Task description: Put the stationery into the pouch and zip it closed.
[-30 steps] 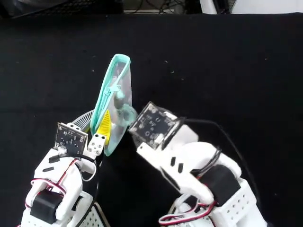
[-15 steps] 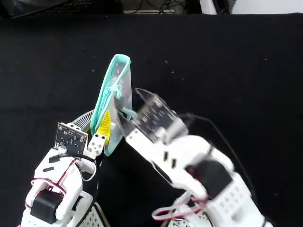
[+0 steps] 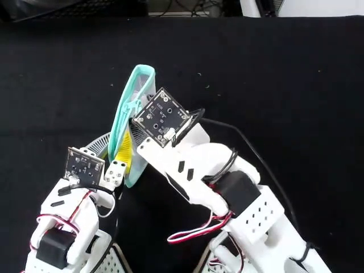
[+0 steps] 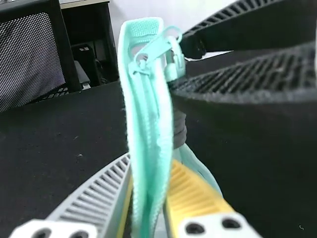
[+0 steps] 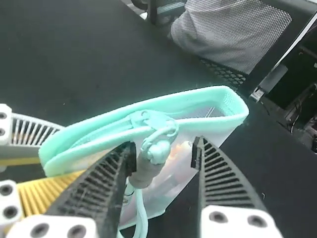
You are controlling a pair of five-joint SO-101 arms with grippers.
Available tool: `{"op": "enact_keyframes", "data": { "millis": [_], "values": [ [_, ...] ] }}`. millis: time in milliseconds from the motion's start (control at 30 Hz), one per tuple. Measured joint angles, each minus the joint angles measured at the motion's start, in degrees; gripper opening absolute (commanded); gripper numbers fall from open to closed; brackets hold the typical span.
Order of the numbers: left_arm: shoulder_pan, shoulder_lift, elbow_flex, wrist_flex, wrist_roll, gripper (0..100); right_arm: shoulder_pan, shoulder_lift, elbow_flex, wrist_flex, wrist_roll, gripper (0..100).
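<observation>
A mint-green pouch (image 3: 135,99) with a clear side is held on edge above the black table. My left gripper (image 4: 148,203) is shut on its near end, grey finger (image 4: 94,198) on one side and yellow finger (image 4: 190,193) on the other. The zipper runs along the top edge (image 4: 148,114). In the right wrist view the zipper pull (image 5: 157,145) hangs from the slider. My right gripper (image 5: 161,151) is open, with one black finger on each side of the pull. Something orange (image 5: 177,148) shows through the clear wall.
The right arm (image 3: 193,165) reaches over the pouch from the near right. The black tabletop (image 3: 273,85) stretches beyond and to the right of the pouch. A mesh chair (image 4: 29,59) stands in the room behind.
The right arm has swung left and forward over the pouch, bringing its gripper around the zipper pull. The left arm and the pouch have stayed put.
</observation>
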Motion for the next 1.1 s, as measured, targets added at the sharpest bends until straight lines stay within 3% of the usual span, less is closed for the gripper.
{"op": "enact_keyframes", "data": {
  "millis": [167,333,633,833,1100],
  "values": [
    [-0.1,0.0,0.2,0.0,0.0,5,0.0,0.2,1.1,-4.7,0.0,17.6],
    [-0.1,0.0,0.8,-0.1,0.0,5,0.0,0.2,1.3,-5.5,0.1,0.8],
    [-0.1,0.0,1.3,-0.1,0.1,5,0.2,-0.1,3.3,-6.7,5.2,1.3],
    [-0.1,0.0,1.4,-0.1,0.0,5,4.7,-0.2,4.0,-6.8,5.2,2.0],
    [0.1,-0.1,1.5,0.0,0.0,5,4.8,-0.2,4.1,-2.5,5.2,14.5]
  ]
}}
